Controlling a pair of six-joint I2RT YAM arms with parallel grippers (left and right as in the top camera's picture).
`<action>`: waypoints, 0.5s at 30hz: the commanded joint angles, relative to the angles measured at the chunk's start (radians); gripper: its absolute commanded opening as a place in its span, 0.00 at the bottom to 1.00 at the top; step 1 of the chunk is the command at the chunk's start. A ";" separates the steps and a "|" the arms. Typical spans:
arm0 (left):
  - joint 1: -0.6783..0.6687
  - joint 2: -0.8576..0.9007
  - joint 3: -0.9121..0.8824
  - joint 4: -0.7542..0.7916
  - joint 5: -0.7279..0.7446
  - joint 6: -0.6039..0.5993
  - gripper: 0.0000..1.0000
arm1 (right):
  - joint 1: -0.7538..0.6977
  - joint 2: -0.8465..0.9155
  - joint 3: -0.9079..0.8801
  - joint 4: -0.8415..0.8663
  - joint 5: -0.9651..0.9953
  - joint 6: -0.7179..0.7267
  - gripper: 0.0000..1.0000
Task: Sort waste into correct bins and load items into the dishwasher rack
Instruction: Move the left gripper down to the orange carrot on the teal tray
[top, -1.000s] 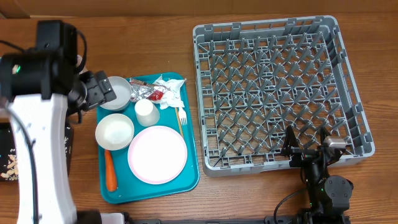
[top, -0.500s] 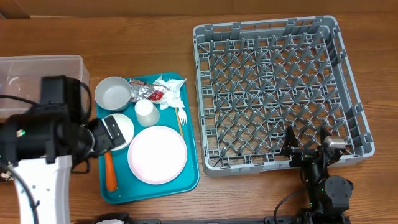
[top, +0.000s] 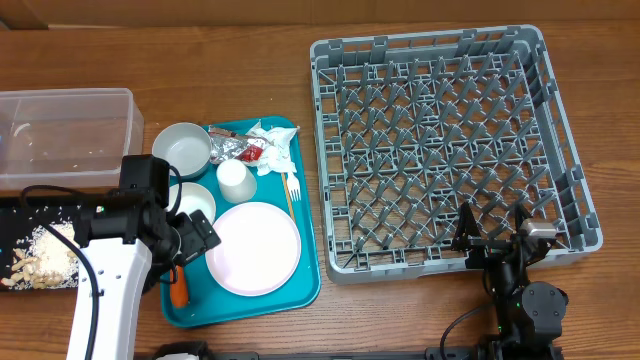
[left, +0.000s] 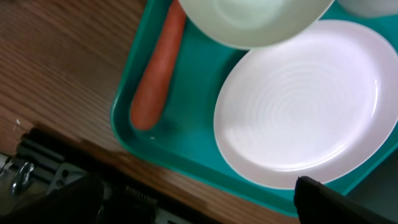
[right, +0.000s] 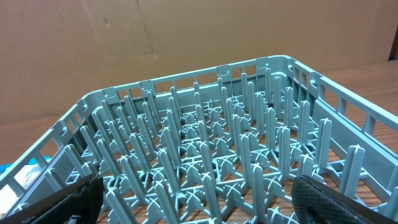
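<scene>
My left arm (top: 105, 290) hides part of the small orange carrot (top: 178, 293) from above. My left pincer (top: 196, 240) hangs spread wide over the teal plastic tray (top: 303, 288); my right pincer (top: 493, 232) is spread too.

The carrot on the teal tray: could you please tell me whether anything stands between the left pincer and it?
Nothing visible does. The open left pincer hangs over the teal tray, and the carrot lies bare below it; the white bowl and plate sit beside it, not over it.
</scene>
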 joint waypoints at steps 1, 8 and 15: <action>0.000 -0.019 -0.003 0.040 -0.086 -0.025 1.00 | -0.003 -0.010 -0.005 0.003 -0.001 -0.003 1.00; 0.000 -0.019 -0.003 0.124 -0.103 -0.024 1.00 | -0.003 -0.010 -0.005 0.003 -0.001 -0.003 1.00; 0.002 -0.018 -0.072 0.165 -0.280 -0.021 1.00 | -0.003 -0.010 -0.005 0.003 -0.001 -0.003 1.00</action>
